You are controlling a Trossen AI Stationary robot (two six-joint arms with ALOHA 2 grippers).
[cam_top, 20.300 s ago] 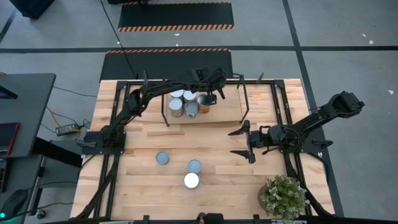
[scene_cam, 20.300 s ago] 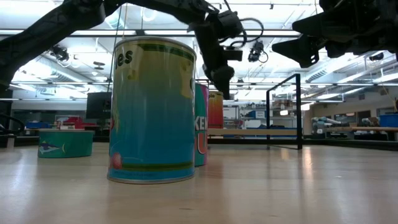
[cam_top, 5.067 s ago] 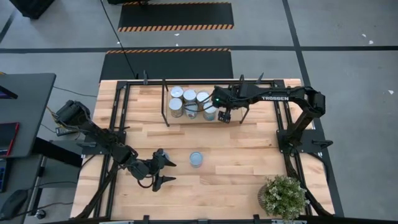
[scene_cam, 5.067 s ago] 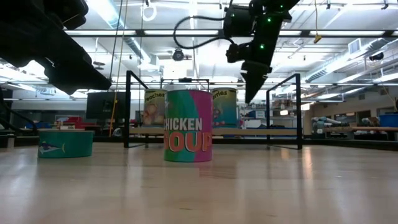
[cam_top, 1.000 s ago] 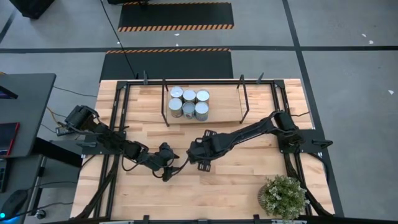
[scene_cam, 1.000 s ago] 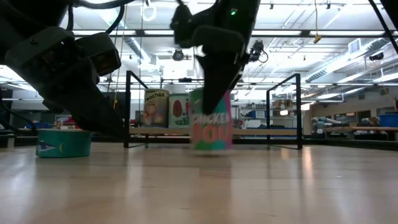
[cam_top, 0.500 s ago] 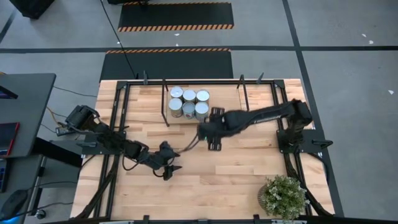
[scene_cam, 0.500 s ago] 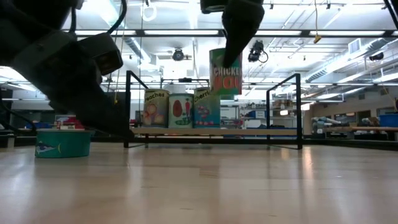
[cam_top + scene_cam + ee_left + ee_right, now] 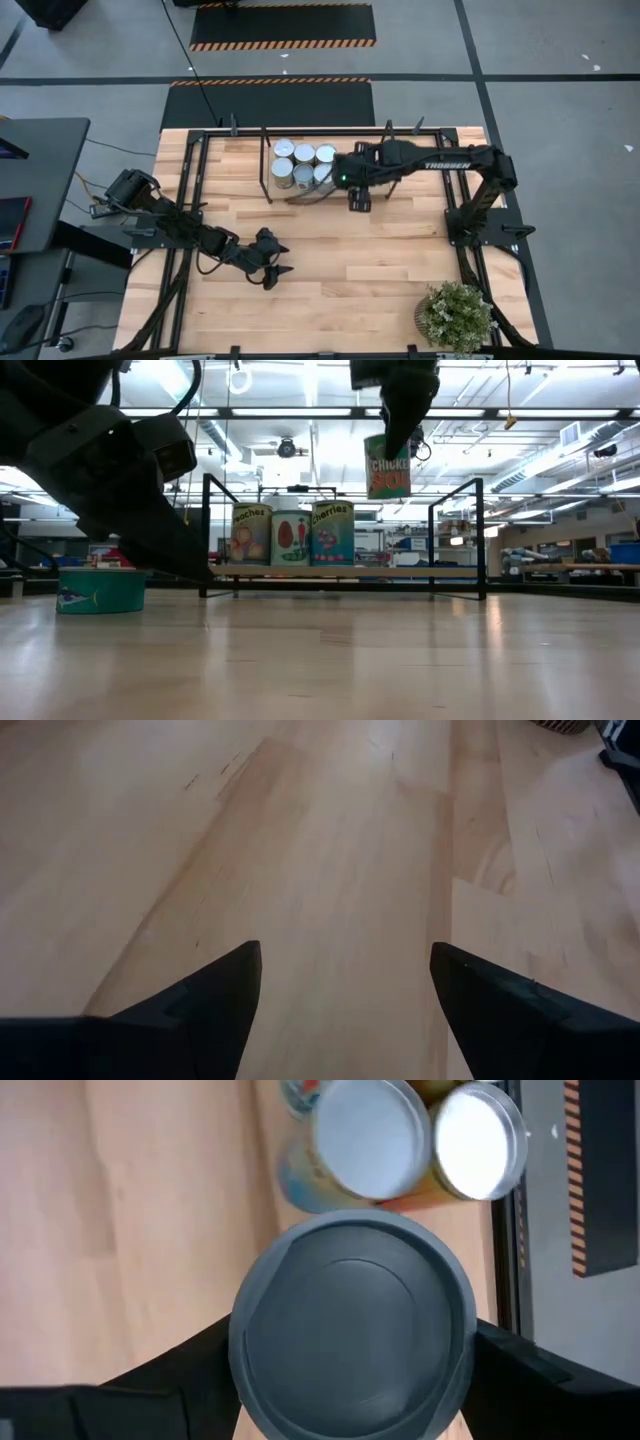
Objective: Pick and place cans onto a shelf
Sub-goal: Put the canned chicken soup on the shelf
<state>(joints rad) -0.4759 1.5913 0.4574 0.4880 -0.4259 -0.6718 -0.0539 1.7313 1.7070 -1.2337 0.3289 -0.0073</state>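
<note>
1. High view, looking straight down: light-wood table [image 9: 400, 262] with the shelf [image 9: 365, 185] at its far side. Six cans [image 9: 304, 165] clustered on the shelf's left part, round tops up. Right gripper [image 9: 357, 192] reaching in from the right, just beside that cluster, over the shelf. Left gripper [image 9: 277, 262] low over the table's near-left area, fingers spread, holding nothing. Potted plant [image 9: 455, 314] at the near-right corner.

2. Low view, level with the table: right gripper [image 9: 397, 435] up top, clamped on a can marked "CHICK" [image 9: 387, 466], lifted clear above the shelf [image 9: 400, 572]. Three upright cans [image 9: 290, 534] side by side on the shelf board. Short teal can [image 9: 100, 589] on the table at far left, partly behind the dark left arm [image 9: 120, 470].

3. Left wrist view: two dark fingers [image 9: 215, 1005] apart, bare wood table [image 9: 330, 850] between and beyond them.

4. Right wrist view: grey-topped can [image 9: 350, 1340] gripped between the dark fingers [image 9: 150, 1380], filling the middle. Past it, two silver-topped cans [image 9: 370, 1137] standing close together on the wood.
</note>
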